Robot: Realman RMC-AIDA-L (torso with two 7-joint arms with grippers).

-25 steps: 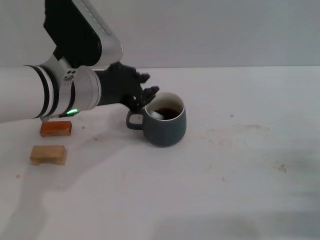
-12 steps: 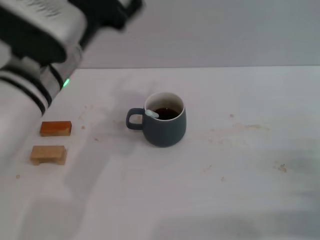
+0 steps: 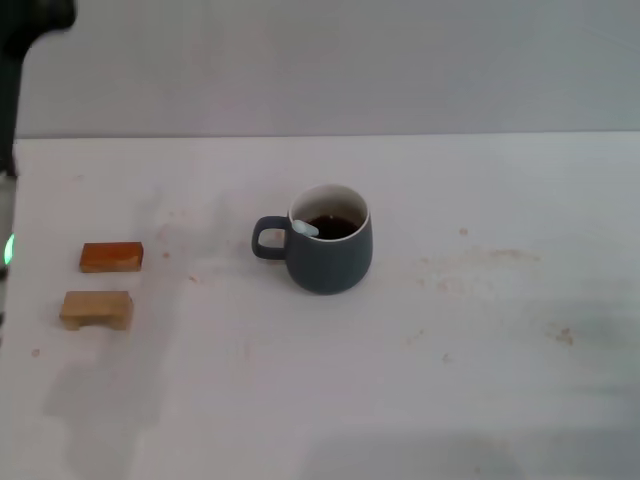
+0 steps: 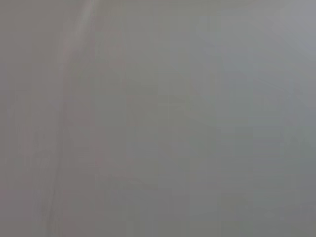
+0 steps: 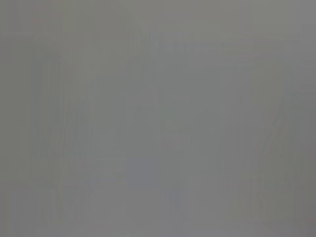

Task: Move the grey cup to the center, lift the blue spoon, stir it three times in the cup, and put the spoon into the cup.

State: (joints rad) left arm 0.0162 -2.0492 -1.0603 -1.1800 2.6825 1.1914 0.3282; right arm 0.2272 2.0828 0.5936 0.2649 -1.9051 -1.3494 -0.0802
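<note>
The cup [image 3: 330,252] is sitting a little left of the frame's middle in the head view, upright on the table [image 3: 480,360], its handle pointing toward frame left. Dark liquid is showing inside. The spoon [image 3: 305,229] is already resting in the cup: its pale handle tip is leaning on the rim at the handle side, with the long axis slanting down and to the right into the liquid, the bowl hidden below the surface.

Only a dark sliver of the left arm [image 3: 8,80] is showing at the upper left edge of the frame, with a green light lower down that edge. Neither gripper is showing, so I cannot tell how the fingers of either are standing. Both wrist views are showing plain grey, with nothing to read.

Two wooden blocks [image 3: 104,282] are lying near the left edge, well apart from the cup.

Judging from how things are lying, the task is looking finished: nothing is left to grasp. Should any move follow, the left arm is the nearer one, with the cup lying to its right and below in the frame
</note>
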